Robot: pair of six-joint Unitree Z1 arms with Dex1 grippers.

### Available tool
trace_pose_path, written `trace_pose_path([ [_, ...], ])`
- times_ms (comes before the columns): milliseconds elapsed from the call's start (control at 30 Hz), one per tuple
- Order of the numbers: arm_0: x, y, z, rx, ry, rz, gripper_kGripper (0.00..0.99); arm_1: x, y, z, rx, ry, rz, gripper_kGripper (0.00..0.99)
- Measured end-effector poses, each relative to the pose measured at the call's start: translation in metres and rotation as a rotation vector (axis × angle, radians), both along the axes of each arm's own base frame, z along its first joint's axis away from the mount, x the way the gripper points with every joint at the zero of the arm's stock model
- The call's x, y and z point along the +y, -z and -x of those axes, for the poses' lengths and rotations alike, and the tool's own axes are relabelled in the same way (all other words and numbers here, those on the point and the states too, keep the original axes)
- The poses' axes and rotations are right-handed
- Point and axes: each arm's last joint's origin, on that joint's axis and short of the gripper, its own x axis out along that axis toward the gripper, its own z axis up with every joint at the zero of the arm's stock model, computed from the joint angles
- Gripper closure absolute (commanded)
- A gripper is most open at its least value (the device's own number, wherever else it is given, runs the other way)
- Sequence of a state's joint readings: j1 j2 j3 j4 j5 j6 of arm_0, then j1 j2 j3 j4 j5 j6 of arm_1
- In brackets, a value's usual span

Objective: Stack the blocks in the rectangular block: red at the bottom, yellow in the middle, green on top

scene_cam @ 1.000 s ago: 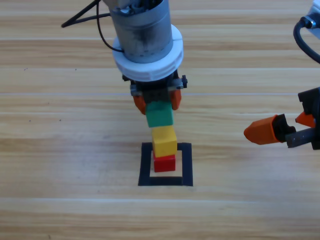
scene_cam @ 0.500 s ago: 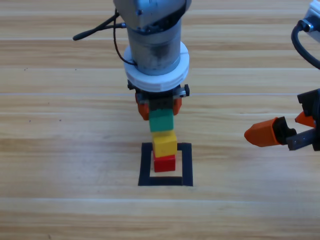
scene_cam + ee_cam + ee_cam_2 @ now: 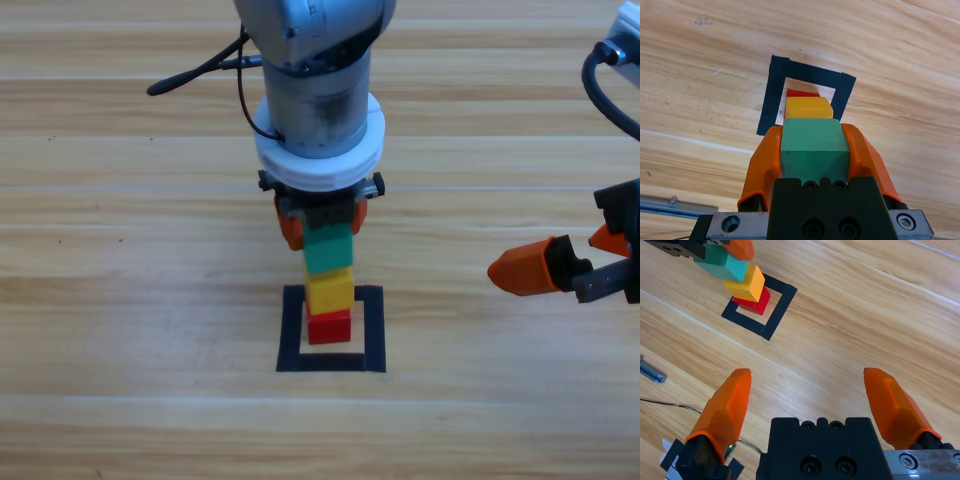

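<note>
Centrally, the left gripper (image 3: pixel 320 222) clenches green (image 3: pixel 328 253) atop yellow (image 3: pixel 329 290) and red (image 3: pixel 329 326), while the right gripper (image 3: pixel 560 262) waits spread wide at the right edge.

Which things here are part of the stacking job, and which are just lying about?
Job: green cube held in left gripper, over yellow cube, red cube, black tape rectangle.
Lying about: metal piece and thin cable beside the open, waiting right gripper.

Green (image 3: pixel 328 253) seemingly atop yellow (image 3: pixel 329 290), red (image 3: pixel 329 326), inside rectangular block (image 3: pixel 291 330).
</note>
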State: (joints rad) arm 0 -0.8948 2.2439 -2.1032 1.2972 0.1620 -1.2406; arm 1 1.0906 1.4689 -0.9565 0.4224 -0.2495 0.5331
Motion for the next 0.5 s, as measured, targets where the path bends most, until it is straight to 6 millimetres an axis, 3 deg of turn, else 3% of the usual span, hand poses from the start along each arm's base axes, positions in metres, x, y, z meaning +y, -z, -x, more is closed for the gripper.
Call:
trace_pose_path([
  [500, -0.0098, 0.0025, 0.0007, -0.005, 0.006, 0.009, 0.919, 0.0001, 0.0, 0.0001, 0.002, -0.002, -0.001, 0.0],
])
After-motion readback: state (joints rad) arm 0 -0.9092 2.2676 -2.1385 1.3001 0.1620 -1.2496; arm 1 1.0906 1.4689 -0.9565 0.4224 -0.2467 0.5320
